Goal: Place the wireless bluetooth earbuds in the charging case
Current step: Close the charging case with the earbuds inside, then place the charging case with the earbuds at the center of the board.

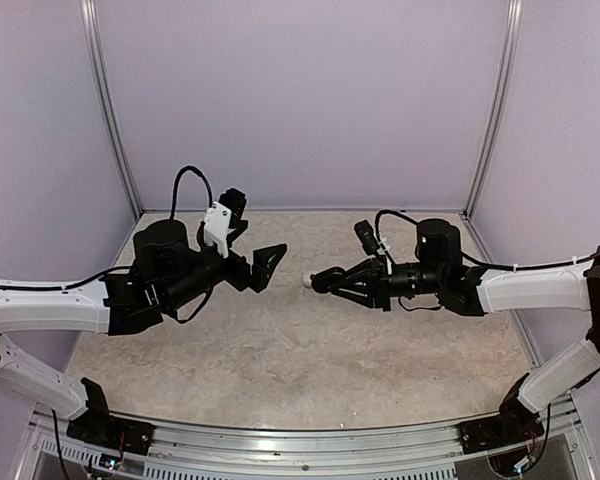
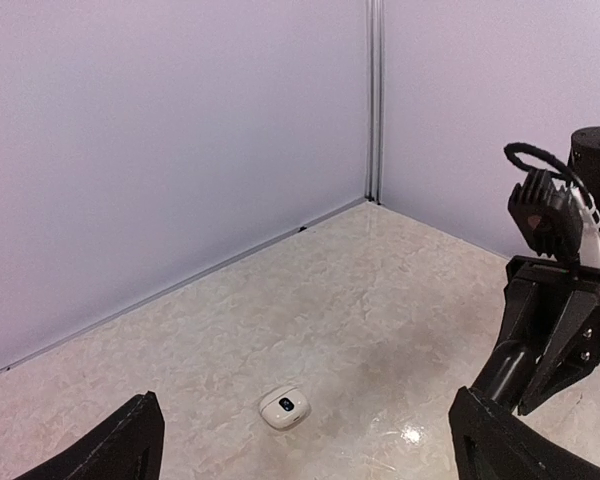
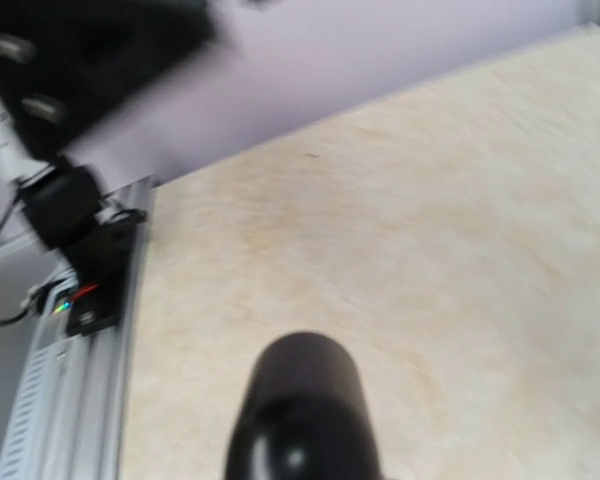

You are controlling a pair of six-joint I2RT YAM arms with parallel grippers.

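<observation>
Looking down from the overhead camera, I see the left jaws spread as wide as they go, holding nothing, raised above the marbled bench (image 1: 280, 360). Through the left wrist camera the small white charging case (image 2: 285, 408) lies flat on the bench, framed between the two black fingers (image 2: 130, 445) and ahead of them, touching neither. Its top face carries a dark glossy inset; whether that is a seated earbud is too small for me to tell, and I cannot make out either earbud for certain elsewhere. The right jaws are drawn nearly together, pointing toward the left arm (image 1: 170, 275), and from overhead their tips show just beside the case. The right wrist camera is blurred: a dark rounded shape (image 3: 300, 410) fills its lower middle, and I cannot tell whether that is the closed tips or something pinched between them.
</observation>
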